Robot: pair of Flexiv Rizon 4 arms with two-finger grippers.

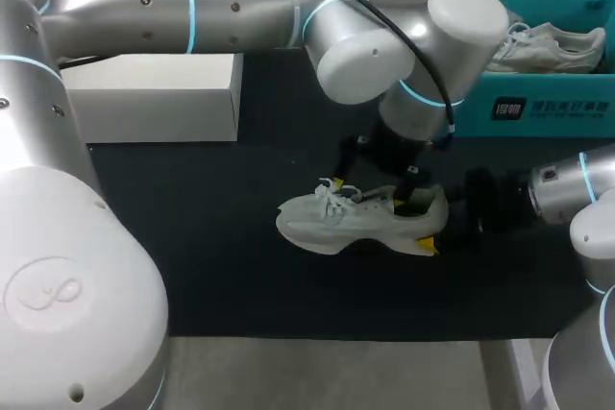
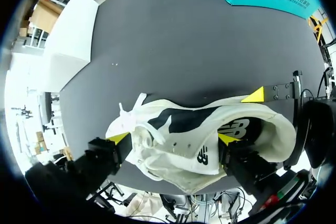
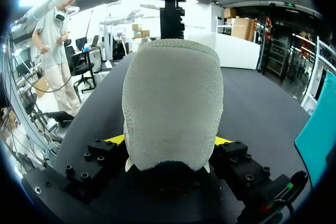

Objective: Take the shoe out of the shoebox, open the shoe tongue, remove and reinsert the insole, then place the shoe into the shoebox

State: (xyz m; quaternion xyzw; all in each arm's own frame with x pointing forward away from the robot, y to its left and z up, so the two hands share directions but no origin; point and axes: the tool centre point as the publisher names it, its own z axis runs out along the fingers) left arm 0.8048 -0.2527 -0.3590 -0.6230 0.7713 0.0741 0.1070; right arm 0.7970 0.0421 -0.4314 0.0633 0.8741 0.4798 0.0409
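One shoe (image 1: 360, 223) on dark table (image 1: 192, 237) | right pincer (image 3: 169, 140) grasping heel (image 3: 170, 103) | left pincer (image 2: 173, 138) released, over laces (image 2: 131, 116) | shoebox (image 1: 548, 108) nearby

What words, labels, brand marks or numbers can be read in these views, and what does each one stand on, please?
On the teal shoebox, side wall: a dark square mark and a line of dark characters, too blurred to read.
On the shoe, inside its opening and on the tongue: dark logo marks, no readable words.
Nothing else legible; no numbers or signs.
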